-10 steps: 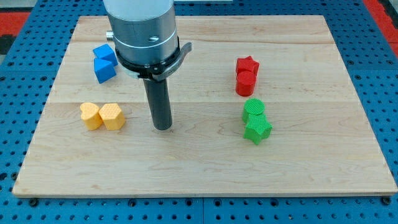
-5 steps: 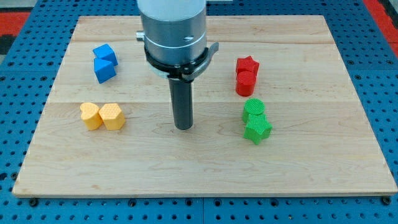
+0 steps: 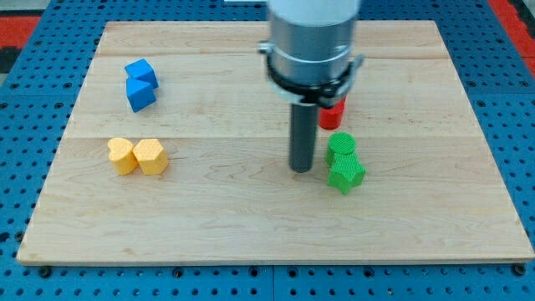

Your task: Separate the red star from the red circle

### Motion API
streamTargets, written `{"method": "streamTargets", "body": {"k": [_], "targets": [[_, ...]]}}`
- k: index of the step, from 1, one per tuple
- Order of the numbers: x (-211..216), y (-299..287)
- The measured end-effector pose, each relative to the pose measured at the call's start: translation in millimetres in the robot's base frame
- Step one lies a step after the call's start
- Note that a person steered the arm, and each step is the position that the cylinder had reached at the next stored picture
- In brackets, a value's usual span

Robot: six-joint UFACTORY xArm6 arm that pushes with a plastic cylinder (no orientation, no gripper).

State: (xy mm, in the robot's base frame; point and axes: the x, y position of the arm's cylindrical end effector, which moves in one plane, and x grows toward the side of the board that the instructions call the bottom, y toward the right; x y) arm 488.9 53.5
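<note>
- The table [image 3: 251, 226] is a board of pale wood with a fine grain; around it shows a blue panel with rows of holes [image 3: 25, 167]
- The blocks look like plastic with a ribbed, printed surface
- The arm ends in a wide grey metal cylinder [image 3: 313, 33] with a dark ring below it, and from this comes a straight dark rod; this end effector has no jaws, so it holds nothing, it is only a plain rod
- my tip [image 3: 302, 170] stands on the table just at the view's left of the two green blocks, very near them, but I cannot tell if it touches
- The green circle [image 3: 341, 145] and the green star [image 3: 346, 175] touch each other, the star being nearer the view's bottom
- One red block [image 3: 333, 112] shows only in part, behind the rod and the ring, toward the view's top from my tip; its shape cannot be made out, and the second red block is hidden by the arm
- At the view's left two blue blocks [image 3: 140, 84] with sharp edges stand together, and below them two yellow blocks [image 3: 138, 155] touch side by side, well apart from my tip
- There is bare wood between the yellow blocks and my tip, along the bottom edge, and at the view's right of the green blocks
</note>
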Motion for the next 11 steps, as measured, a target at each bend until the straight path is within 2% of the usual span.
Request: {"method": "streamTargets", "body": {"k": [2, 4, 5, 6, 7, 8, 9, 10, 11], "targets": [[-82.7, 11.2], [-132.7, 36.7], [-145.2, 95.8], [-203.0, 121.6], [-190.8, 131.7], [-98.4, 176.5], [-64.8, 141.7], [-94.9, 103.5], [-107.1, 100.6]]}}
